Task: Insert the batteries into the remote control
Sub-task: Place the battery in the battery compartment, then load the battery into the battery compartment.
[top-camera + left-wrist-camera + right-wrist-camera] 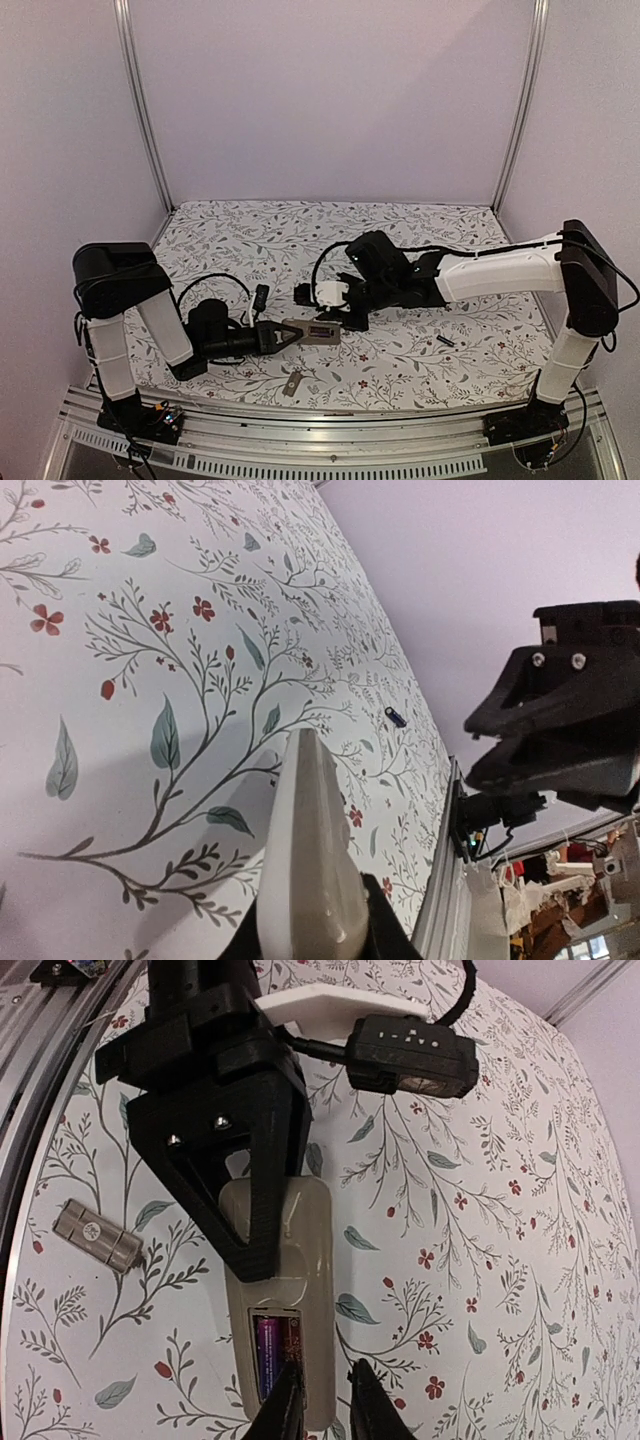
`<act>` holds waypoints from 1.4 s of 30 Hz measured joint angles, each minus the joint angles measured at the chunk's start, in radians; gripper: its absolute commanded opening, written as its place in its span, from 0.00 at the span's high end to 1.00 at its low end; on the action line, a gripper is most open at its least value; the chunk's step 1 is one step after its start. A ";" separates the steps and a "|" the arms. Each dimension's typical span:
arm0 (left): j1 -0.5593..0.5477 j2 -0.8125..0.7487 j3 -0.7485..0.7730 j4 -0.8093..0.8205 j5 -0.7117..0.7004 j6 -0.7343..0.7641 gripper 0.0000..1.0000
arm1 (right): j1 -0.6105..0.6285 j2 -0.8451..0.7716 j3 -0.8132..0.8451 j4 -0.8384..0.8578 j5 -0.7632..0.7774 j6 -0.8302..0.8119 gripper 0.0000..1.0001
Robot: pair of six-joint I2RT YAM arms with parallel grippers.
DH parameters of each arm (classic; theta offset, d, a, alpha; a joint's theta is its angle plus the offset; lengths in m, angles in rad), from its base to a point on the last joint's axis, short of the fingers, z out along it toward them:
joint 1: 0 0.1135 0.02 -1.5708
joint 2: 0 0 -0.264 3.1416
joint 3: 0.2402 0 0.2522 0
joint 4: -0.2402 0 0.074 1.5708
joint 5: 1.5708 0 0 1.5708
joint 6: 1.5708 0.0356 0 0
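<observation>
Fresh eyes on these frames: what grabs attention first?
The left hand clamps the remote over the middle of the flowered cloth, underside up, its battery bay open with one battery already inside. The right hand hangs right over that bay, fingers slightly apart. A second battery lies loose on the cloth to the right.

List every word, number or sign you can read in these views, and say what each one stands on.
No text can be read with certainty in any view.
Small white marks on the black camera box: too small to read.
Purple label on the battery lying in the remote control: blurred, unreadable.
Round mark on the grey cover piece: unreadable.
</observation>
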State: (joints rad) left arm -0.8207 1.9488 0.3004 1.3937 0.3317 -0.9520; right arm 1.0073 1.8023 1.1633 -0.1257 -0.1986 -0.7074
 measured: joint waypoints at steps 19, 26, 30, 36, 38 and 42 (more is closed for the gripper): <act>0.001 0.004 0.000 0.004 -0.007 -0.008 1.00 | -0.034 0.002 -0.108 0.019 -0.081 0.199 0.86; 0.001 0.005 0.000 0.005 -0.007 -0.008 1.00 | -0.032 0.029 -0.108 0.038 -0.069 0.224 0.90; 0.001 0.008 0.000 0.008 -0.007 -0.011 1.00 | -0.032 0.048 -0.108 0.041 -0.069 0.229 0.92; 0.003 0.008 0.000 0.008 -0.012 -0.011 1.00 | -0.031 0.069 -0.100 0.040 -0.068 0.236 0.93; 0.004 0.008 0.000 0.009 -0.014 -0.011 1.00 | -0.031 0.072 -0.095 0.039 -0.068 0.238 0.93; 0.004 0.008 0.000 0.009 -0.018 -0.011 1.00 | -0.030 0.073 -0.091 0.037 -0.059 0.242 0.90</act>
State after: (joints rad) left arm -0.8169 1.9572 0.3004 1.4025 0.3138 -0.9630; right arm 0.9771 1.8751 1.0725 -0.0891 -0.2573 -0.4652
